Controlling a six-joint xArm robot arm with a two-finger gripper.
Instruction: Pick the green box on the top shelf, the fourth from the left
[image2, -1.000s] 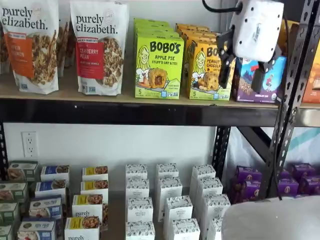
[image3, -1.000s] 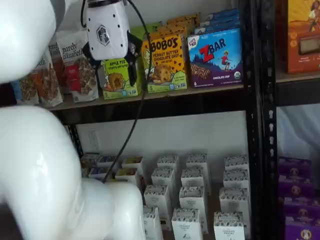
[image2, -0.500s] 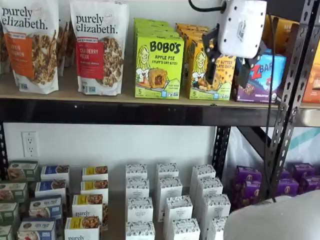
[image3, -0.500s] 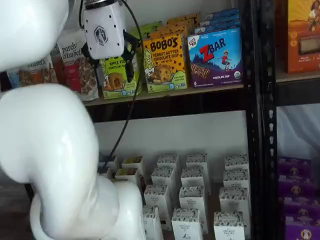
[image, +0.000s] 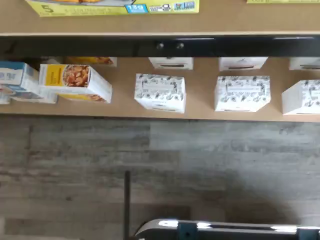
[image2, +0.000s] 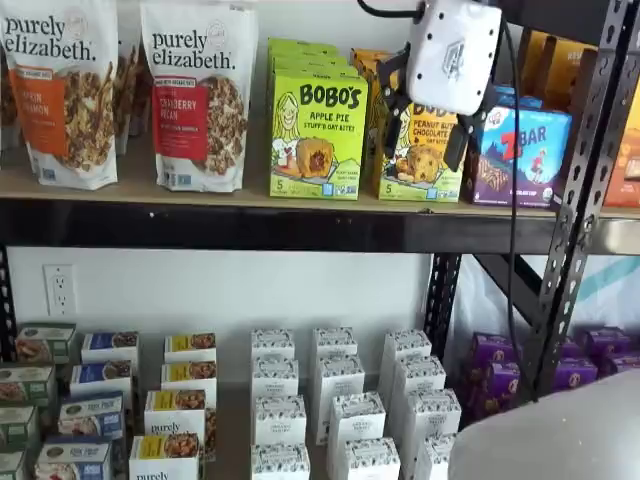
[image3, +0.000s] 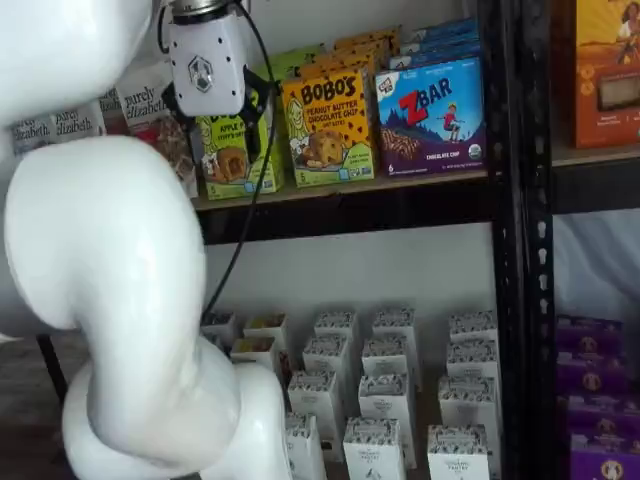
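The green box (image2: 318, 125), a lime Bobo's Apple Pie box, stands upright on the top shelf (image2: 240, 197) at the front of a row of the same boxes. In a shelf view my gripper (image2: 425, 125) hangs in front of the shelf, just right of the green box, over the yellow-orange Bobo's peanut butter box (image2: 420, 160). Its two black fingers stand apart, open and empty. In a shelf view the gripper (image3: 215, 125) overlaps the green box (image3: 235, 160). The wrist view shows the shelf's front beam (image: 165, 46) and a lime-yellow box's lower strip (image: 112, 6).
Two Purely Elizabeth bags (image2: 200, 90) stand left of the green box. A purple Z Bar box (image2: 525, 150) is to the right, by a black rack upright (image2: 585, 150). Several small white boxes (image2: 335, 390) fill the lower shelf. The arm's white bulk (image3: 110, 260) fills the left side.
My gripper has moved left along the top shelf's front, from before the Z Bar and peanut butter boxes toward the green box. Its fingers stay apart.
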